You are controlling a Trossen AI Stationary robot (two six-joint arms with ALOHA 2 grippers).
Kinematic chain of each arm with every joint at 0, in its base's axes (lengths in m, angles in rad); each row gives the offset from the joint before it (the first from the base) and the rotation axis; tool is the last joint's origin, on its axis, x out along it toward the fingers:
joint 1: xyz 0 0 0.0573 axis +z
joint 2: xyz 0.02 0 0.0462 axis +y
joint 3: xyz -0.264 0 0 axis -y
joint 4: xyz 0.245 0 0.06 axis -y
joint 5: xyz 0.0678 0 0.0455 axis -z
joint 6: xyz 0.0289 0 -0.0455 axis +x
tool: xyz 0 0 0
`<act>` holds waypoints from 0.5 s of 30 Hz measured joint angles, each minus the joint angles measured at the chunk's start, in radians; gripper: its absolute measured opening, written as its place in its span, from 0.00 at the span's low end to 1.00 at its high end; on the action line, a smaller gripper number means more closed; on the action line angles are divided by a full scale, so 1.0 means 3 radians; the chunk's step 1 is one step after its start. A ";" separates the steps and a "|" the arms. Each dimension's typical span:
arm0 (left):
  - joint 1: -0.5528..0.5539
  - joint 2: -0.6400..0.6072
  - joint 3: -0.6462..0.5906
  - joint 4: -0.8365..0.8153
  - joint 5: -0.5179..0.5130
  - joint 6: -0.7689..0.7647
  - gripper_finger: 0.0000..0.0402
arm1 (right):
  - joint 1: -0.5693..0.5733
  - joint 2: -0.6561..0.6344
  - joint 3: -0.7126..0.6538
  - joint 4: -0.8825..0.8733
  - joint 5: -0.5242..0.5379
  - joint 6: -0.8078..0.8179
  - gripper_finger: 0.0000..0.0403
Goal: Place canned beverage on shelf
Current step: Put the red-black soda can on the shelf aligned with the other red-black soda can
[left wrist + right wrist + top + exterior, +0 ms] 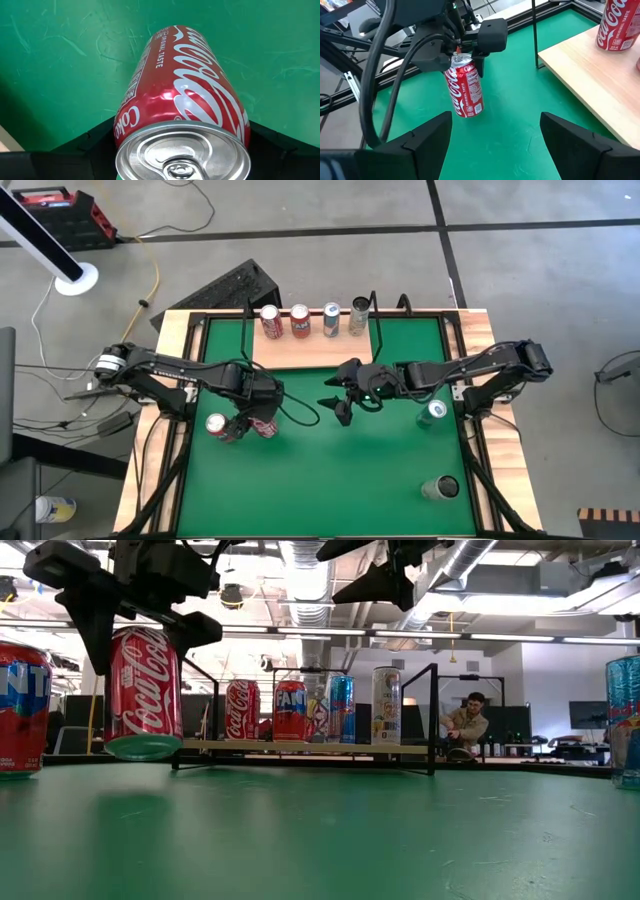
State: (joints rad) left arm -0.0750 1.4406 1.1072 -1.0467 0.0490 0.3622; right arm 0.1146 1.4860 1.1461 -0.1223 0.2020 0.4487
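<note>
The left tool point(262, 418) gripped a red cola can point(265, 426), lifted just off the green surface point(350, 470) at lower left, while the right tool point(338, 395) hung wide open mid-frame below the shelf point(310, 348).

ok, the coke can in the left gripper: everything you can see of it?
The Coca-Cola can is red with white script and a silver top with its pull tab flat, apparently unopened. It looks like undented aluminium. The left gripper is around its upper part. It hangs roughly upright, lifted clear of the green mat, in front of the shelf, beside a Fanta can.
</note>
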 joint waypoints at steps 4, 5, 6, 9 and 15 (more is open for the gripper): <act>0.0000 0.0000 0.0000 0.0011 -0.0001 -0.0018 0.74 | 0.0001 0.0000 0.0000 0.0001 -0.0001 -0.0035 0.81; 0.0000 0.0000 0.0000 0.0025 0.0000 -0.0020 0.74 | 0.0001 0.0000 0.0000 0.0000 -0.0001 -0.0039 0.81; 0.0000 0.0000 0.0000 0.0036 0.0000 -0.0013 0.74 | 0.0001 0.0000 0.0000 0.0000 -0.0001 -0.0040 0.81; 0.0000 0.0000 0.0000 0.0073 -0.0002 0.0075 0.74 | 0.0001 0.0000 0.0000 0.0000 0.0001 -0.0041 0.81; 0.0000 0.0000 0.0001 0.0114 -0.0002 0.0146 0.74 | 0.0001 0.0001 0.0000 0.0000 0.0004 -0.0046 0.81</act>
State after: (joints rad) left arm -0.0750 1.4406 1.1075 -1.0125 0.0483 0.4061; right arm 0.1150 1.4864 1.1461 -0.1223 0.2031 0.4348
